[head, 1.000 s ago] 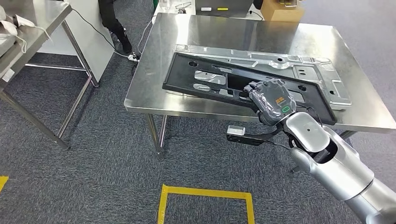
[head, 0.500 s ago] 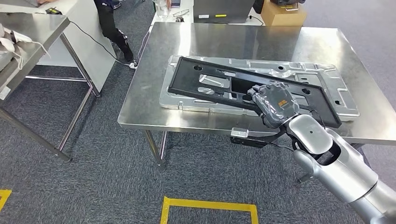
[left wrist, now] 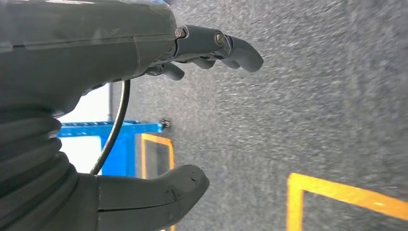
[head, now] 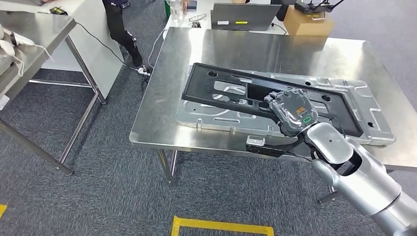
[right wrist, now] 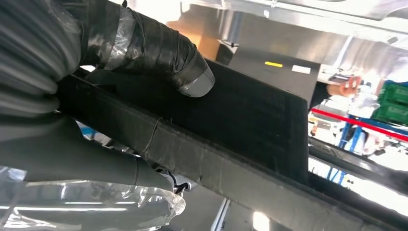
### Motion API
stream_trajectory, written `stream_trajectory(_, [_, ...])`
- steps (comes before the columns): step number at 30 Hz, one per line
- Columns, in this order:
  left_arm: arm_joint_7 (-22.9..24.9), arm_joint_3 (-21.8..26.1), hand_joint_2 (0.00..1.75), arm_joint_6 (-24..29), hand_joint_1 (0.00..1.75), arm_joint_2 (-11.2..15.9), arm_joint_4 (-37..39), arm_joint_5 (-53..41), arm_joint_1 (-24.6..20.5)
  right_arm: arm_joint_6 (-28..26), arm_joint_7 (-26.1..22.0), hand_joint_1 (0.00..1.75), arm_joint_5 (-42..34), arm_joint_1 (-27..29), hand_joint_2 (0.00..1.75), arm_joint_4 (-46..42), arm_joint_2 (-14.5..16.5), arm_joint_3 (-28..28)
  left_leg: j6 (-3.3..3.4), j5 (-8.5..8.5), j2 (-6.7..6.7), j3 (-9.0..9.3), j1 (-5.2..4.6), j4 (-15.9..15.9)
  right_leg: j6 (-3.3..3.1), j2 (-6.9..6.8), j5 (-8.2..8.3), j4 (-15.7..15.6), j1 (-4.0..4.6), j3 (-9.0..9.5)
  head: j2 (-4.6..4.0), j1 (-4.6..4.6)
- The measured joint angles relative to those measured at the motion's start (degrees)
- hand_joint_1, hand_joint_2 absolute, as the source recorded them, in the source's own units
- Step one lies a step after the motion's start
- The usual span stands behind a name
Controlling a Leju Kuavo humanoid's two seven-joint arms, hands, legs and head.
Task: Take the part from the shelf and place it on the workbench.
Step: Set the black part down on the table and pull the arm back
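The part is a long black panel (head: 231,91) with cut-outs. It lies slanted over a silver stamped metal panel (head: 366,105) on the steel workbench (head: 236,44). My right hand (head: 293,111) grips the black panel's near edge, toward its right end. In the right wrist view the thumb (right wrist: 159,48) presses on the black panel (right wrist: 250,110), with the fingers wrapped under the edge. My left hand (left wrist: 125,96) hangs over the grey carpet, its fingers apart and holding nothing.
A second steel table (head: 29,34) stands at the left. A person's legs (head: 118,24) are beyond the workbench's far left corner. A laptop (head: 238,10) and a cardboard box (head: 307,17) sit behind the bench. Yellow floor tape (head: 221,227) lies in front.
The camera has shifted, so the workbench sits differently in the picture. My right hand has kept its grip while the black panel moved farther onto the bench, over the silver panel.
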Motion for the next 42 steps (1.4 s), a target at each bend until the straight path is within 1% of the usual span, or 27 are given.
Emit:
stream_trajectory(1, [0.00,0.00,1.75,0.00,0.00,0.00,0.00,0.00,0.01,0.01,0.02,1.75,0.00,0.24,1.75,0.07,-0.07,-0.05,-0.01,-0.39,-0.02,0.39,0.00,0.00,0.12,-0.01,-0.96,2.71,-0.13,-2.25,0.00,0.00])
stream_trajectory(2, [0.00,0.00,1.75,-0.01,0.00,0.00,0.00,0.00,0.03,0.01,0.02,1.75,0.00,0.52,1.75,0.14,-0.11,-0.05,-0.07,-0.84,-0.04,0.89,0.02,0.01,0.11,-0.02,-0.88,3.79,-0.26,-3.80,0.00,-0.01])
stream_trajectory(3, [0.00,0.00,1.75,-0.01,0.00,-0.01,0.00,0.00,0.04,0.02,0.02,1.75,0.00,0.75,1.75,0.18,-0.18,-0.06,-0.19,-1.33,-0.06,1.53,0.03,0.02,0.06,-0.03,0.44,2.84,-0.38,-4.35,0.00,-0.01])
stream_trajectory(5, [0.00,0.00,1.75,-0.01,0.00,-0.02,0.00,0.00,0.08,0.02,0.02,1.75,0.01,0.95,1.75,0.21,-0.31,-0.14,-0.59,-2.50,-0.07,2.95,0.07,-0.02,-0.08,-0.09,6.01,-4.09,-0.58,-2.89,0.00,0.00])
stream_trajectory(6, [0.00,-0.01,1.75,-0.01,0.00,-0.02,0.00,0.00,0.07,0.03,0.02,1.75,0.02,0.94,1.75,0.25,-0.34,-0.20,-0.90,-3.04,-0.08,3.60,0.04,-0.01,-0.12,-0.15,7.85,-7.50,-0.48,-1.94,0.00,-0.01])
stream_trajectory(8, [0.00,-0.02,1.75,0.02,0.00,-0.01,0.00,0.00,-0.04,0.08,0.02,1.75,0.02,0.98,1.75,0.35,-0.39,-0.29,-1.65,-3.91,-0.06,4.29,-0.04,-0.14,-0.54,-0.22,9.34,-10.96,-0.16,-0.92,0.00,0.01])
stream_trajectory(10, [0.00,-0.02,1.75,0.05,0.00,0.00,0.00,0.00,-0.15,0.11,0.03,1.75,0.02,1.04,1.75,0.40,-0.41,-0.38,-2.40,-4.11,-0.01,4.83,-0.12,0.10,-1.28,-0.07,9.01,-11.03,-0.05,-0.50,0.00,0.00])
stream_trajectory(12, [0.00,-0.02,1.75,0.06,0.00,-0.01,0.00,0.00,-0.23,0.11,0.03,1.75,0.02,0.95,1.75,0.40,-0.43,-0.57,-2.96,-4.11,0.06,4.37,-0.04,2.18,-2.10,0.04,8.81,-11.31,-0.18,0.40,0.00,-0.01])
stream_trajectory(14, [-0.01,-0.02,1.75,0.07,0.00,-0.01,0.00,0.00,-0.34,0.14,0.02,1.75,0.01,0.69,1.75,0.40,-0.42,-0.75,-3.35,-5.12,0.12,1.23,0.09,7.51,-2.81,0.02,8.30,-11.52,-0.14,1.23,0.00,-0.01])
stream_trajectory(16, [-0.02,-0.02,1.75,0.09,0.00,0.01,0.00,0.00,-0.29,0.30,-0.02,1.75,0.00,0.59,1.75,0.42,-0.39,-0.82,-3.53,-7.64,0.13,-3.72,0.06,14.01,-3.23,0.01,7.58,-11.53,0.06,1.86,0.00,-0.02])
stream_trajectory(17, [-0.02,-0.02,1.75,0.10,0.00,0.02,0.00,0.00,-0.24,0.44,-0.05,1.75,0.00,0.65,1.75,0.43,-0.35,-0.82,-3.49,-8.61,0.12,-5.74,0.03,15.92,-3.33,0.02,7.16,-11.53,0.19,2.30,0.00,-0.01])
stream_trajectory(18, [-0.01,-0.02,1.75,0.10,0.00,0.02,0.00,0.00,-0.18,0.60,-0.10,1.75,0.00,0.70,1.75,0.45,-0.32,-0.82,-3.30,-8.60,0.13,-6.85,-0.02,16.02,-3.39,0.04,6.70,-11.52,0.36,2.82,0.00,-0.01])
stream_trajectory(19, [-0.01,-0.02,1.75,0.10,0.00,0.02,0.00,0.00,-0.13,0.72,-0.15,1.75,-0.01,0.72,1.75,0.48,-0.29,-0.82,-2.93,-7.17,0.13,-6.98,-0.12,14.17,-3.43,0.05,6.23,-11.52,0.56,3.47,0.00,-0.01])
stream_trajectory(21, [0.01,-0.02,1.75,0.13,0.00,0.17,-0.01,0.00,-0.05,0.85,-0.18,1.75,-0.03,0.66,1.75,0.55,-0.25,-0.79,-1.63,-1.74,0.07,-5.49,-0.67,7.23,-3.40,0.03,5.24,-11.54,0.92,4.75,0.00,0.01])
stream_trajectory(23, [0.05,-0.03,1.75,0.19,0.00,0.40,-0.01,0.01,-0.04,0.90,-0.18,1.75,-0.04,0.61,1.75,0.67,-0.07,-0.64,-0.54,0.73,-0.10,-4.12,-1.33,2.45,-3.00,0.14,4.45,-11.67,0.99,5.41,0.00,0.02])
stream_trajectory(26, [0.12,-0.03,1.75,0.31,0.00,0.54,0.00,0.01,0.05,0.94,-0.26,1.75,-0.08,0.90,1.75,0.84,0.12,-0.45,0.24,1.12,-0.20,-2.55,-1.40,0.35,-2.02,0.27,4.51,-10.99,0.87,5.99,0.00,0.01])
stream_trajectory(28, [0.13,-0.02,1.75,0.35,0.00,0.53,0.00,0.00,0.08,0.93,-0.30,1.75,-0.08,0.86,1.75,0.98,0.15,-0.42,0.58,1.45,-0.11,-0.97,-1.06,-0.59,-1.42,0.24,4.05,-8.60,0.77,5.35,0.00,0.04])
stream_trajectory(29, [0.13,-0.03,1.75,0.36,0.00,0.51,0.00,0.00,0.00,0.93,-0.28,1.75,-0.08,0.78,1.75,1.08,0.16,-0.40,0.62,1.31,-0.10,-0.38,-0.89,-0.80,-1.08,0.22,3.13,-6.23,0.59,4.00,0.00,0.05])
stream_trajectory(31, [0.11,-0.04,1.75,0.37,0.00,0.51,0.01,0.00,-0.14,0.96,-0.30,1.75,-0.07,0.87,1.75,1.39,0.20,-0.18,0.64,0.56,-0.13,0.30,-0.73,-0.83,-0.28,0.21,0.47,-0.10,0.12,-0.30,0.00,0.06])
stream_trajectory(32, [0.09,-0.05,1.75,0.37,0.00,0.50,0.01,0.00,-0.15,0.98,-0.33,1.75,-0.07,1.09,1.75,1.57,0.22,-0.02,0.49,0.11,-0.18,0.70,-0.64,-0.80,0.08,0.19,-0.50,1.99,-0.17,-2.28,0.00,0.07])
stream_trajectory(33, [0.08,-0.05,1.75,0.37,0.00,0.49,0.02,0.00,-0.14,1.01,-0.40,1.75,-0.07,1.31,1.75,1.78,0.25,0.16,0.33,-0.39,-0.23,1.22,-0.51,-0.76,0.38,0.15,-0.57,2.51,-0.44,-3.54,0.00,0.06])
stream_trajectory(34, [0.07,-0.05,1.75,0.37,0.00,0.48,0.03,0.00,-0.13,1.02,-0.50,1.75,-0.07,1.46,1.75,1.98,0.28,0.28,0.12,-0.92,-0.28,1.86,-0.38,-0.71,0.61,0.11,0.62,1.14,-0.66,-3.85,0.00,0.06])
stream_trajectory(36, [0.07,-0.04,1.75,0.39,0.00,0.48,0.05,0.00,-0.09,1.05,-0.69,1.75,-0.06,1.57,1.75,2.47,0.40,0.48,-0.51,-2.12,-0.35,3.32,-0.15,-0.60,0.83,-0.03,6.07,-5.50,-1.00,-2.49,0.00,0.07])
stream_trajectory(38, [0.04,-0.02,1.75,0.44,0.00,0.48,0.08,0.01,-0.19,1.16,-0.83,1.75,-0.02,1.63,1.75,3.26,0.77,0.89,-1.37,-3.11,-0.43,4.05,-0.03,-0.47,0.36,-0.14,9.87,-10.43,-0.69,-1.53,0.00,0.07])
stream_trajectory(39, [0.01,-0.01,1.75,0.45,0.00,0.48,0.10,0.01,-0.32,1.22,-0.94,1.75,0.02,1.80,1.75,3.73,1.03,1.20,-1.78,-3.41,-0.45,4.13,-0.01,-0.40,-0.11,-0.15,10.39,-11.15,-0.45,-1.57,0.00,0.11])
stream_trajectory(40, [-0.02,0.01,1.75,0.46,0.00,0.48,0.14,0.01,-0.46,1.26,-1.08,1.75,0.09,1.98,1.75,4.18,1.35,1.53,-2.13,-3.53,-0.45,4.19,-0.01,-0.37,-0.62,-0.12,10.10,-11.19,-0.21,-1.64,0.00,0.12])
stream_trajectory(42, [-0.10,0.04,1.75,0.54,0.00,0.54,0.23,0.00,-0.69,1.19,-1.34,1.75,0.20,2.36,1.75,5.11,2.19,2.12,-2.65,-3.63,-0.33,3.85,0.06,0.72,-1.52,-0.08,9.98,-11.56,-0.34,-0.99,0.00,0.16])
